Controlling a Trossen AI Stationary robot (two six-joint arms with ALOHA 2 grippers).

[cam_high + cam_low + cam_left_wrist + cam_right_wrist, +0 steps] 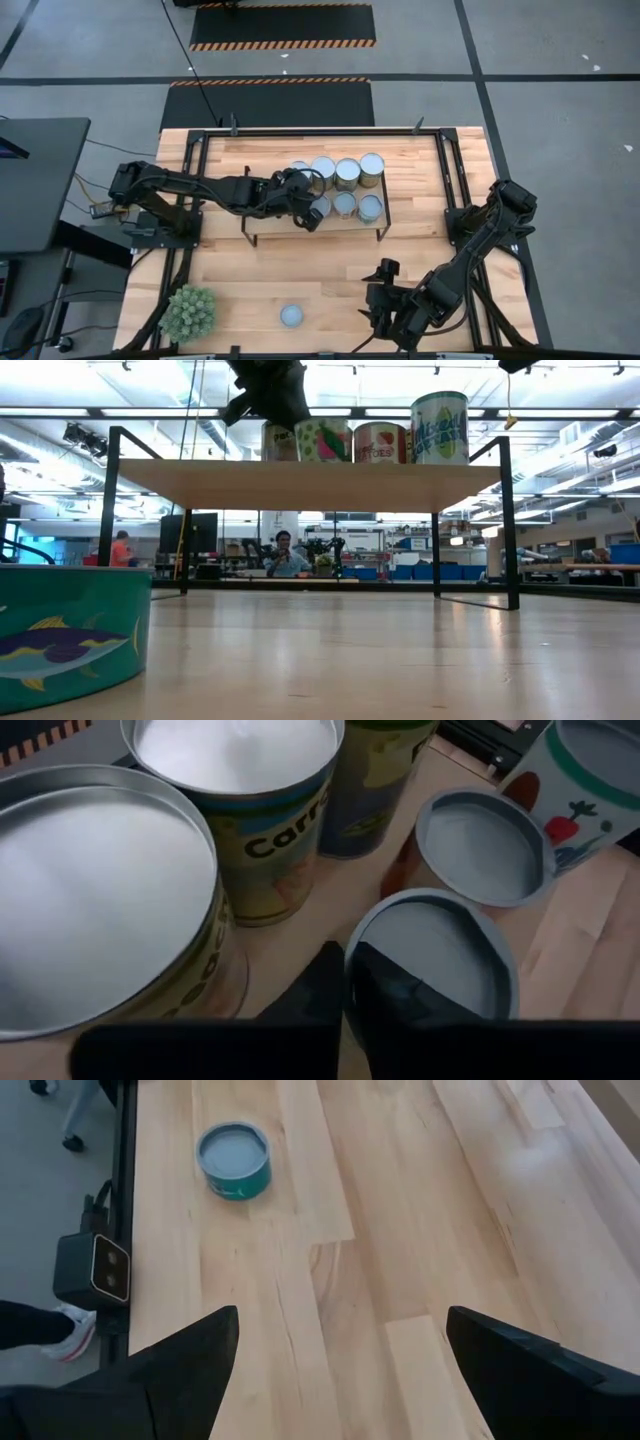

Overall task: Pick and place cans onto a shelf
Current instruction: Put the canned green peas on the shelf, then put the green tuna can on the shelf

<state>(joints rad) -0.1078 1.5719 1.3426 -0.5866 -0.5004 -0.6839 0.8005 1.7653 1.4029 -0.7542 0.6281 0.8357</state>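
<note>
High view: our left gripper (pixel 308 208) pinches a small can (pixel 318 207) on the shelf (pixel 262 178). The last can (pixel 292 316) stands upright on the surface, at nine o'clock from our spread right gripper (pixel 382 292), the nearer arm.

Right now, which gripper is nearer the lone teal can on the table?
Right. The right gripper hangs open beside the teal can; the left gripper is over the shelf.
</note>
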